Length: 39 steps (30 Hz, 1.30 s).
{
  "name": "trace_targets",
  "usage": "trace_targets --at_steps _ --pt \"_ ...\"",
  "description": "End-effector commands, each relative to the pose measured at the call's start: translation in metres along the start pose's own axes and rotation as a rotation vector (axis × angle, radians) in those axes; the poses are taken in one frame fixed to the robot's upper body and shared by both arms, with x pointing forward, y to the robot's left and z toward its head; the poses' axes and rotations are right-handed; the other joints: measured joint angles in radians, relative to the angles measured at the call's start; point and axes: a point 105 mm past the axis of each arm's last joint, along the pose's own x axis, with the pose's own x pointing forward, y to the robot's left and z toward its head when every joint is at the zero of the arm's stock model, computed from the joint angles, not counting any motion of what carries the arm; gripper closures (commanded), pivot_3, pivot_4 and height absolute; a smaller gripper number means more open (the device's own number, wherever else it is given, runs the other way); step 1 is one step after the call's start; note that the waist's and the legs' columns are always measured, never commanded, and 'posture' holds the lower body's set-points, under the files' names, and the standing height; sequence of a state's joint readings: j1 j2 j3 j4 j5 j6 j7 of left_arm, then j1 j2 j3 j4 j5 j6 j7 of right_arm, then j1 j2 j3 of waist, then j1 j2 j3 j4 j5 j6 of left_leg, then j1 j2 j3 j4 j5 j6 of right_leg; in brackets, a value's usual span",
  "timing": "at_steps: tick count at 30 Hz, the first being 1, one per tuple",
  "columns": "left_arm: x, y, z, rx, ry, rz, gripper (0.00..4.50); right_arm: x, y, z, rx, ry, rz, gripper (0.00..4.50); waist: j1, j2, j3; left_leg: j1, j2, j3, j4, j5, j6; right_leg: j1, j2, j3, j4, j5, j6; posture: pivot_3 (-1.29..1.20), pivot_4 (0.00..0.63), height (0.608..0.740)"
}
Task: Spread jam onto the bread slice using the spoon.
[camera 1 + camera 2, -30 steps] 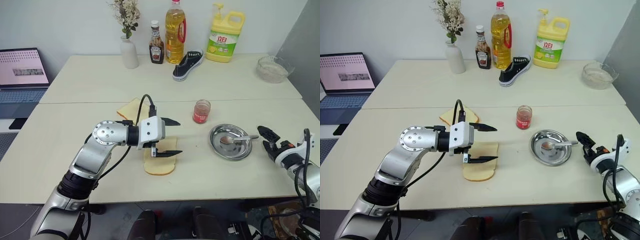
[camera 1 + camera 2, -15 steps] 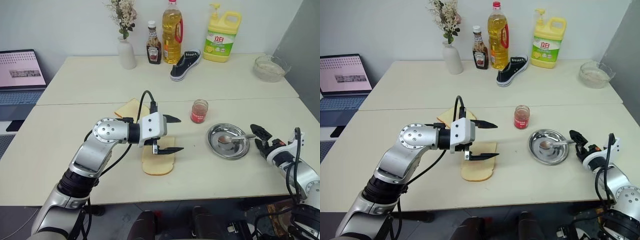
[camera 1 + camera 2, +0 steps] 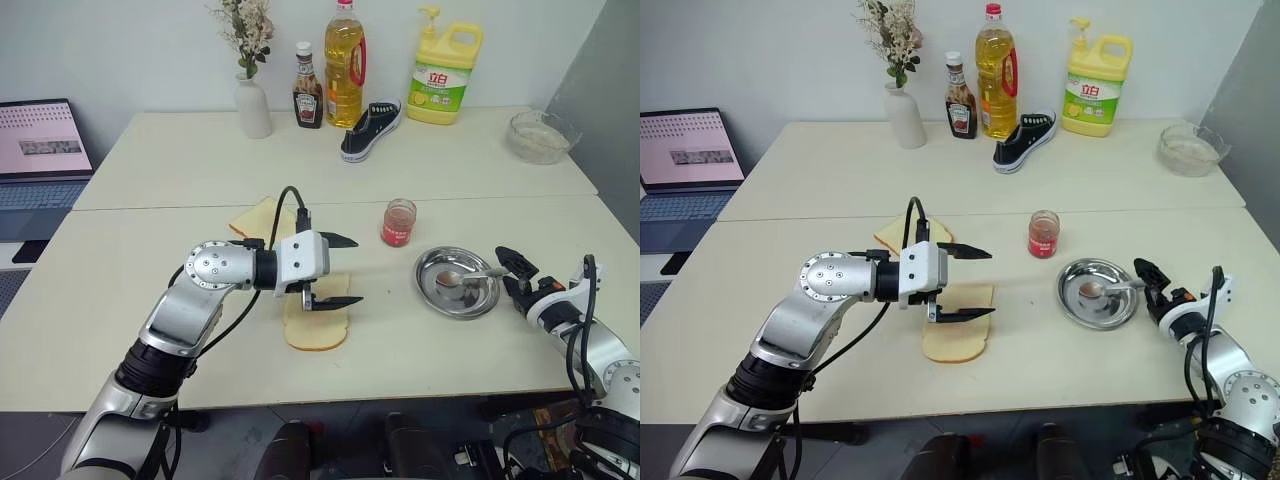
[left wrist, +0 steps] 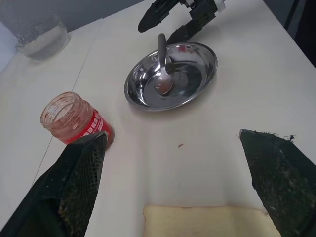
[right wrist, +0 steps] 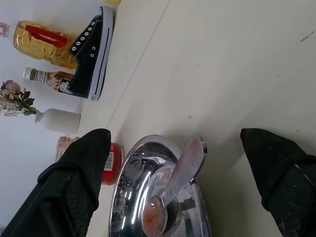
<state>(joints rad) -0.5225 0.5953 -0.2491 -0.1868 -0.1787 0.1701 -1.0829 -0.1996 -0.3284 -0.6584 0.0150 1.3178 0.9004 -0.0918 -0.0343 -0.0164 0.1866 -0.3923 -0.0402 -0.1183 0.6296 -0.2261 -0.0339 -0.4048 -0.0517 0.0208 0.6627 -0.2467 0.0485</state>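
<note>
The spoon (image 3: 472, 275) is lying in the steel dish (image 3: 436, 291) on the table (image 3: 420, 180), with its bowl smeared pink and its handle resting on the rim. The right gripper (image 3: 512, 273) is held wide open just beside that handle, and nothing is gripped. The left gripper (image 3: 341, 270) is held open above the bread slice (image 3: 316, 330), gripping nothing. The jam jar (image 3: 399, 222) is standing between bread and dish.

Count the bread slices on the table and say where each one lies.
2. One bread slice lies under the open left hand; another slice lies just behind that arm, partly hidden by it.
</note>
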Motion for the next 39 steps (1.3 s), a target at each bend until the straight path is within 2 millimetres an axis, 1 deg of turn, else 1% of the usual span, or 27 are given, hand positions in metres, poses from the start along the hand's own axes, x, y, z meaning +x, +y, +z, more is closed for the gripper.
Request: trace_targets --at_steps 1,8,9,10,11,12,19,22,27,30,31,32,35,36,37,39 --pt "-0.002 0.001 0.003 0.027 -0.012 0.003 0.0 -0.001 0.008 -0.001 0.003 -0.005 0.037 0.87 0.0 0.0 0.0 0.0 0.0 0.0 0.0 0.0 0.0 0.0 0.0 0.0 0.0 0.0 0.0 0.0 0.15 0.74" --pt "-0.003 0.002 0.003 0.026 -0.008 0.007 0.0 -0.002 0.006 0.0 0.009 -0.012 0.03 3.51 0.002 0.0 0.0 0.0 0.0 0.0 0.0 0.0 0.0 0.0 -0.001 0.0 0.0 0.0 0.0 0.0 0.15 0.74" --pt "-0.003 0.001 0.003 0.025 -0.009 0.005 0.0 -0.002 0.005 0.0 0.011 -0.013 0.03 3.82 0.002 0.0 0.0 0.0 0.0 0.0 0.0 0.0 0.0 0.0 -0.001 0.0 0.0 0.0 0.0 0.0 0.15 0.74" --pt "-0.003 0.001 0.003 0.025 -0.009 0.004 0.0 -0.002 0.005 0.0 0.012 -0.014 0.03 4.25 0.002 0.0 0.0 0.0 0.0 0.0 0.0 0.0 0.0 0.0 0.0 0.0 0.0 0.0 0.001 0.0 0.15 0.74" --pt "-0.003 0.0 0.003 0.024 -0.01 0.003 0.0 -0.002 0.005 0.0 0.013 -0.014 0.03 4.47 0.002 0.0 0.0 0.0 0.0 0.0 0.0 0.0 0.0 0.0 0.0 0.0 0.0 -0.001 0.002 0.0 0.15 0.74" --pt "-0.003 0.0 0.003 0.023 -0.011 0.002 0.0 -0.002 0.005 0.0 0.013 -0.015 0.03 4.47 0.002 0.0 0.0 0.0 0.0 0.0 0.0 0.0 0.0 0.0 -0.001 0.0 0.0 -0.002 0.003 0.0 0.15 0.74" --pt "-0.002 0.001 0.005 0.023 -0.013 0.003 0.0 -0.003 0.006 0.0 0.016 -0.021 0.034 4.47 0.002 0.001 0.0 0.0 0.0 0.0 0.0 0.0 0.0 0.0 -0.001 0.0 0.0 -0.002 0.003 0.0 0.15 0.74" --pt "-0.003 0.002 0.006 0.024 -0.013 0.007 0.0 -0.006 0.012 0.005 -0.003 -0.032 0.057 4.47 0.003 0.001 0.0 0.0 0.0 0.0 0.0 0.0 0.0 0.0 -0.001 0.0 0.0 -0.002 0.004 0.0 0.15 0.74" --pt "-0.01 0.013 0.004 0.006 -0.007 0.047 0.0 -0.014 0.052 0.014 -0.119 -0.026 0.159 4.47 0.002 0.001 0.0 0.0 0.0 0.0 0.0 0.0 0.0 0.0 -0.001 0.0 0.0 -0.002 0.004 0.0 0.15 0.74" --pt "-0.016 0.019 0.003 -0.014 -0.01 0.067 0.0 -0.016 0.088 0.024 -0.228 -0.007 0.243 4.47 0.0 0.001 0.0 0.0 0.0 0.0 0.0 0.0 0.0 0.0 -0.001 0.0 0.0 -0.002 0.004 0.0 0.15 0.74" --pt "-0.017 0.021 0.003 -0.017 -0.01 0.07 0.0 -0.016 0.095 0.026 -0.243 -0.004 0.259 4.47 -0.001 0.001 0.001 0.0 0.0 0.0 0.0 0.0 0.0 0.0 -0.001 0.0 0.0 -0.002 0.004 0.0 0.15 0.74" --pt "-0.018 0.024 0.003 -0.019 -0.012 0.083 0.0 -0.016 0.105 0.028 -0.294 0.01 0.28 4.47 0.0 0.001 0.001 0.0 0.0 0.0 0.0 0.0 0.0 0.0 -0.001 0.0 0.0 -0.002 0.004 0.0 0.15 0.74" --pt "-0.022 0.039 0.005 -0.011 -0.021 0.149 0.0 -0.015 0.139 0.024 -0.527 0.096 0.356 4.47 0.002 0.002 0.001 -0.001 0.0 0.0 0.0 0.0 0.0 0.0 -0.001 0.0 -0.001 -0.002 0.004 0.0 0.15 0.74" --pt "-0.023 0.044 0.005 -0.006 -0.018 0.169 0.0 -0.014 0.149 0.023 -0.579 0.111 0.382 4.47 0.002 0.002 0.001 -0.002 0.0 0.0 0.0 0.0 0.0 0.0 -0.001 -0.001 -0.002 -0.002 0.004 0.0 0.15 0.74" --pt "-0.024 0.047 0.005 -0.002 -0.017 0.18 0.0 -0.013 0.154 0.023 -0.607 0.119 0.397 4.47 0.002 0.002 0.001 -0.002 0.0 -0.001 0.0 0.0 0.0 0.0 -0.001 -0.001 -0.002 -0.002 0.004 0.0 0.15 0.74" --pt "-0.023 0.051 0.003 -0.005 -0.006 0.201 0.0 -0.004 0.175 0.023 -0.692 0.108 0.438 4.47 0.001 0.002 0.001 -0.002 -0.001 -0.001 0.0 0.0 0.0 0.0 -0.001 -0.002 -0.002 -0.002 0.004 0.0 0.15 0.74"
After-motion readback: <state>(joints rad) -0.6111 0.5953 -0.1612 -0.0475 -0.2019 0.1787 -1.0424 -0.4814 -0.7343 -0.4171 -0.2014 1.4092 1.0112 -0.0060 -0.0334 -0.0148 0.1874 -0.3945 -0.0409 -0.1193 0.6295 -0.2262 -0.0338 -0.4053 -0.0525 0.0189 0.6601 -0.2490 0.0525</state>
